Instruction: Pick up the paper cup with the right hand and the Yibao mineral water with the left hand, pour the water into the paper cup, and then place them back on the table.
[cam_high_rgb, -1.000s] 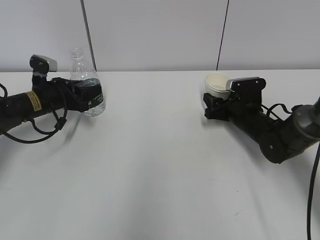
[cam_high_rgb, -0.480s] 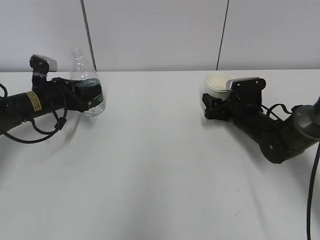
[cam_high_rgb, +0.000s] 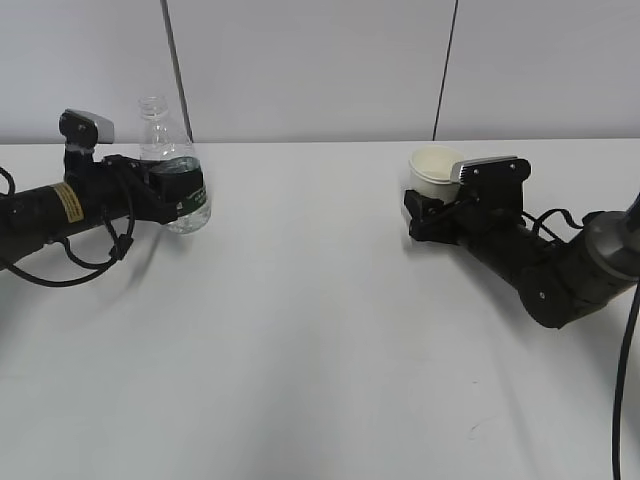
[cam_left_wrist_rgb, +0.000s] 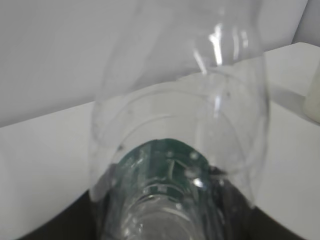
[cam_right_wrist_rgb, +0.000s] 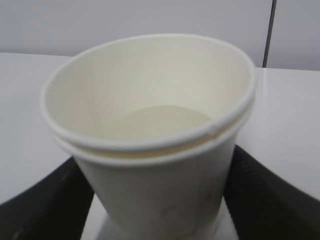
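Just one bottle (cam_high_rgb: 176, 178), one cup (cam_high_rgb: 432, 168)

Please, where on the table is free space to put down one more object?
The table is bare between the Yibao mineral water and the paper cup, and across the whole near front. It is crowded only where the two arms lie, at far left and right.

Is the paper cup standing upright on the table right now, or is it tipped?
Upright. The paper cup stands with its rim level and mouth facing up on the table, between the right gripper's fingers; the right wrist view shows the same.
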